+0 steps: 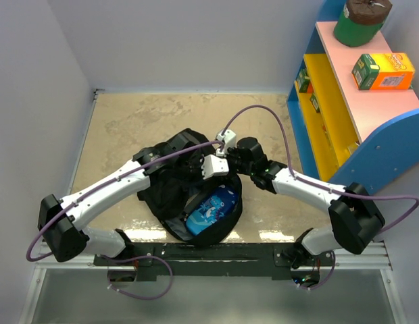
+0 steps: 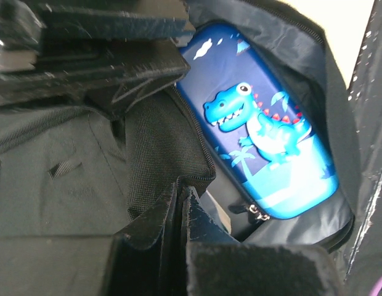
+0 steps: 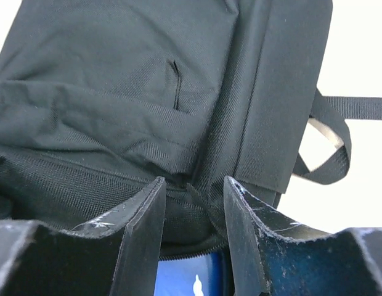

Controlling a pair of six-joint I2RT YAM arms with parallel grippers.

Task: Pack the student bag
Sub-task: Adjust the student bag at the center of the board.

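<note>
1. The left gripper reaches in from the left over the counter. Its fingers are closed tight on a black fabric edge at the mouth of the student bag.
2. The student bag lies slumped on the counter about midway across, close to the arms' bases. Its main compartment is unzipped and gapes toward the near edge.
3. A blue pencil case printed with a cartoon dinosaur lies inside that opening. Black fabric folds over its left side, and its zip pull shows at the lower end.
4. The right gripper comes in from the right and meets the left one above the bag. Its fingers stand parted, tips down on the black fabric just above the zip line. A fold of the bag shows in the gap between them, and a strap loop hangs off to the right.
5. At the far right stands a shelf unit with blue sides and yellow and pink boards. On the pink board sit a green tub and an orange and green box.
</note>
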